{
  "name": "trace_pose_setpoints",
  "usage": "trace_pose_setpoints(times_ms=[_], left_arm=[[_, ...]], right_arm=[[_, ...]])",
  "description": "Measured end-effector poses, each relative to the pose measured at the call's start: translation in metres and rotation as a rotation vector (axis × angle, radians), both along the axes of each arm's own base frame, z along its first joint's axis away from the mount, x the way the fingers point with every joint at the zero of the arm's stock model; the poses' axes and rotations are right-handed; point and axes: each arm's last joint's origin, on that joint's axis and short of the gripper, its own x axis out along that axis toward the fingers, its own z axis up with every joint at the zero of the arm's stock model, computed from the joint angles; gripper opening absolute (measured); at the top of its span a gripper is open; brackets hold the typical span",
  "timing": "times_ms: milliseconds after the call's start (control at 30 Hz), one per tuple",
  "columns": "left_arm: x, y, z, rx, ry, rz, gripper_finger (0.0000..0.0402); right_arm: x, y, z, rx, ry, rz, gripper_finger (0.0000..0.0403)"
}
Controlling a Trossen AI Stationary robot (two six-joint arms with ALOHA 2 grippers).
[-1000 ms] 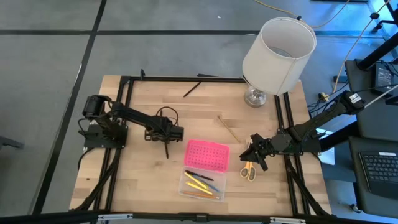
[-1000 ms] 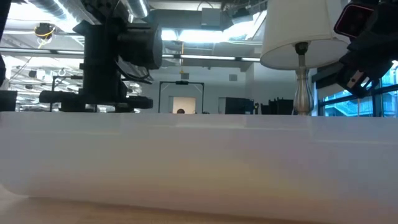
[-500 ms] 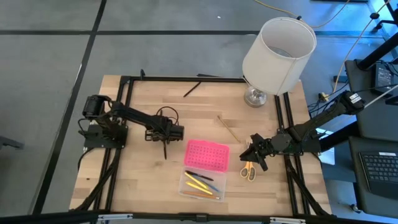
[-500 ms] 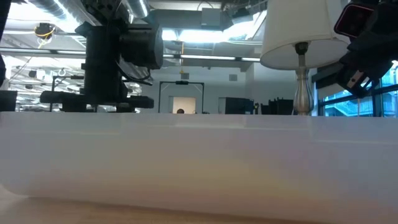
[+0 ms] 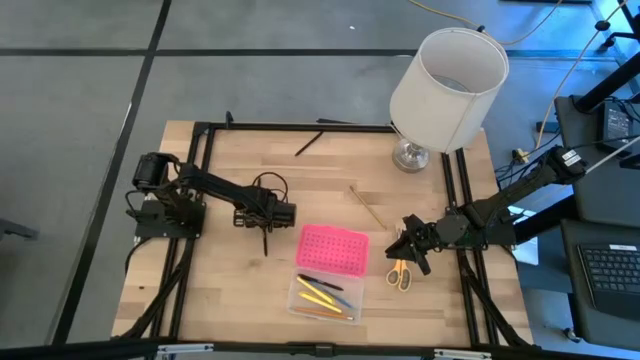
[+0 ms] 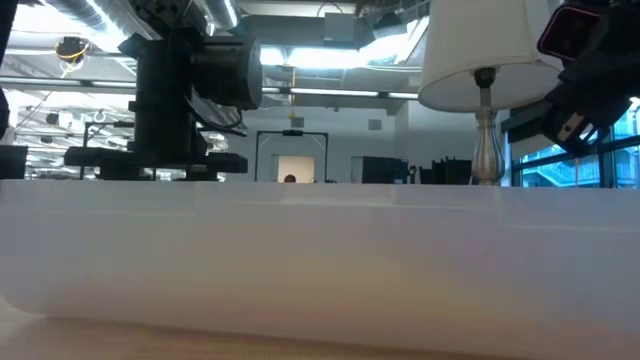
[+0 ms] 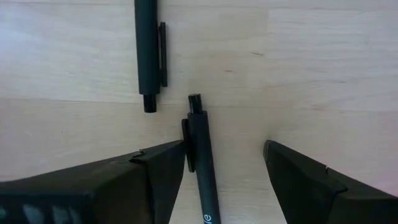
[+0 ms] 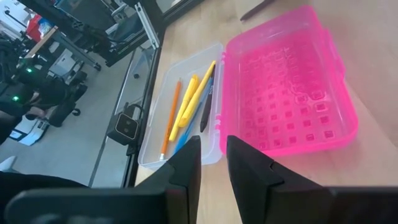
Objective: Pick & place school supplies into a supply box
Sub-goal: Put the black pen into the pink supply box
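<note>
My left gripper (image 7: pixel 224 149) points down at the table's middle left (image 5: pixel 267 226) and is open. A black pen (image 7: pixel 203 168) lies on the wood between its fingers, close to one finger. A second black pen (image 7: pixel 148 55) lies just beyond it (image 5: pixel 267 242). The supply box lies open, its pink lid (image 5: pixel 333 248) flat and its clear base (image 5: pixel 324 297) holding several pens and pencils (image 8: pixel 186 109). Yellow-handled scissors (image 5: pixel 400 273) lie right of the box. My right gripper (image 5: pixel 405 248) hovers over them, its fingers (image 8: pixel 186 165) a narrow gap apart with nothing between them. My left gripper straddles the black pen from above, its fingers on either side of the pen. The pen's clip (image 7: pixel 186 148) stands right at the edge of one finger (image 7: pixel 158 177). I cannot tell whether they touch. The pen lies flat on the table.
A white-shaded lamp (image 5: pixel 447 80) stands at the far right corner. A wood-brown pencil (image 5: pixel 369 208) lies between lamp and box, and a black pen (image 5: pixel 308 143) near the far edge. A black frame (image 5: pixel 200 180) borders the table. A pale blurred wall (image 6: pixel 320 260) fills the lower half of the low view.
</note>
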Motion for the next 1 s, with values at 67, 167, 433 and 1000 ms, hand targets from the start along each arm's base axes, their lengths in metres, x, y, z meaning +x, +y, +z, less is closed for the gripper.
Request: trace_pose_setpoints(times_ms=[67,167,433,1000], left_arm=[[0.0000,0.0001,0.0000,0.003,-0.001,0.003,0.0215],[-0.0001,0.0002,-0.0001,0.007,-0.001,0.005,0.0217],[0.0000,0.0004,-0.0001,0.014,0.002,-0.018,0.0215],[0.0007,0.0000,-0.0001,0.005,-0.015,0.058,0.0139]], right_arm=[[0.0000,0.0000,0.0000,-0.010,-0.003,0.005,0.0083],[0.0000,0.0000,0.0000,-0.010,-0.003,0.004,0.0083],[0.0000,0.0000,0.0000,-0.013,-0.004,0.006,0.0083],[0.0000,0.0000,0.0000,-0.014,-0.004,0.006,0.0083]])
